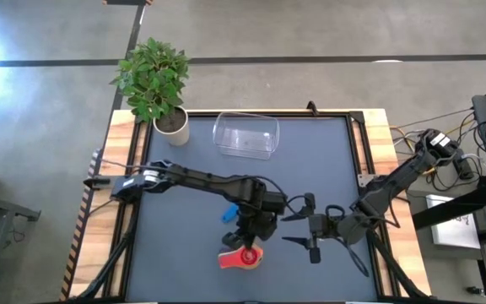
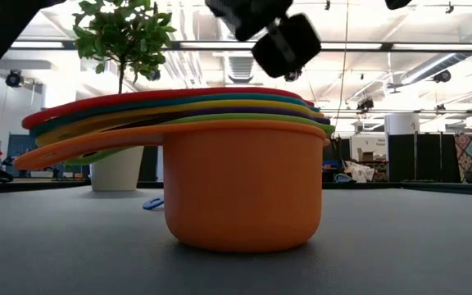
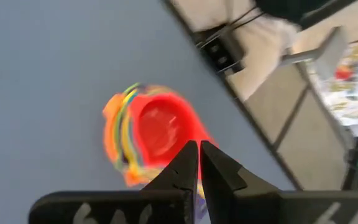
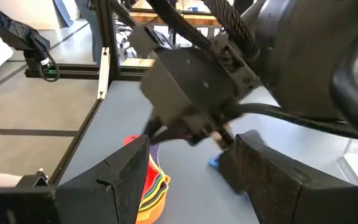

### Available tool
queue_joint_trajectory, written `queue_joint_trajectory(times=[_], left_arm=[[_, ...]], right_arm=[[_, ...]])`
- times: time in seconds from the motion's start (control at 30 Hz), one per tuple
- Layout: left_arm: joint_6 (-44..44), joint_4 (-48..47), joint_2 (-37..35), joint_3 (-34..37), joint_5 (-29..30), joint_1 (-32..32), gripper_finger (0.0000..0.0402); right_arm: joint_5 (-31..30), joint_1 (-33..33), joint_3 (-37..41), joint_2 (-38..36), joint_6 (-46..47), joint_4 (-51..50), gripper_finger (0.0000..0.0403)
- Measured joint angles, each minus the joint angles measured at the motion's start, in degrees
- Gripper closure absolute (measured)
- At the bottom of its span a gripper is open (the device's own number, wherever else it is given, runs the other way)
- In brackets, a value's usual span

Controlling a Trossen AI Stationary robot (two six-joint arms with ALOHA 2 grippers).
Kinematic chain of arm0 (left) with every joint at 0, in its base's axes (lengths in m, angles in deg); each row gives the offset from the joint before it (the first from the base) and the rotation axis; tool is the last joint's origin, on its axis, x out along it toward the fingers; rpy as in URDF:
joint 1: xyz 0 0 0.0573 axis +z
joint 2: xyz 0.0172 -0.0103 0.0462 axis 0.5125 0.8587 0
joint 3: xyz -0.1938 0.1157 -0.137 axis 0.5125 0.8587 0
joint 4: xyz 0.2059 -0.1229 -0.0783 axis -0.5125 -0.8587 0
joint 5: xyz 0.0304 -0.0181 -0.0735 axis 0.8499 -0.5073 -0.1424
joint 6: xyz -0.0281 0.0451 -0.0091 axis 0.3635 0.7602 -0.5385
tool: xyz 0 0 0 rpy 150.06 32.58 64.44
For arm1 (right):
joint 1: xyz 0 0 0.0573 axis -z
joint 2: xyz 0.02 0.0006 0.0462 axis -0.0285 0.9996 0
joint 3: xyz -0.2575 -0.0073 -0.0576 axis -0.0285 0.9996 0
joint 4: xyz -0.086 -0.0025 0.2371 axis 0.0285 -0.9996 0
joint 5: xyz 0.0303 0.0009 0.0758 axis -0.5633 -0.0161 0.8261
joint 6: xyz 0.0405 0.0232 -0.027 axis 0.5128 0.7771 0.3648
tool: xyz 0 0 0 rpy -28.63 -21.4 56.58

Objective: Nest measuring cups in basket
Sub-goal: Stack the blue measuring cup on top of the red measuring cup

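A stack of nested measuring cups (image 1: 241,258) stands near the table's near edge. In the low view the orange cup (image 2: 244,188) is outermost, with green, purple, yellow and teal rims above it and red (image 3: 160,127) on top. A blue cup (image 1: 229,213) lies apart, just beyond the stack. The clear basket (image 1: 245,135) sits toward the far edge. My left gripper (image 3: 199,152) is shut and hovers just above the stack's red cup. My right gripper (image 4: 191,180) is open, right of the stack, with its fingers pointing at the left gripper.
A white pot with a green plant (image 1: 172,125) stands at the far left corner, left of the basket. Cables and equipment lie off the table's right side. The left arm (image 1: 192,179) stretches across the table's middle from the left.
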Motion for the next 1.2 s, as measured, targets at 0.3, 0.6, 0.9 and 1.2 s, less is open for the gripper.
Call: queue_joint_trajectory(times=[0.3, 0.6, 0.9, 1.2], left_arm=[[-5.0, 5.4, -12.6, 11.8, 8.8, 0.5, 0.0402], [-32.2, 52.7, -40.6, 57.6, 34.9, 1.2, 0.0402], [-50.2, 64.9, -46.1, 77.5, 44.5, 1.3, 0.0385], [-52.1, 65.1, -42.2, 77.3, 45.0, 0.7, 0.0233]], right_arm=[[-0.5, -1.3, 0.0, 0.1, 0.4, 0.0, 0.0179], [-2.8, -1.9, 0.3, 0.1, -2.0, 0.1, 0.0179], [-7.4, -1.9, 0.3, 0.1, -2.3, 0.5, 0.0179], [-7.4, -1.9, 0.8, 0.1, -0.7, 0.3, 0.0179]])
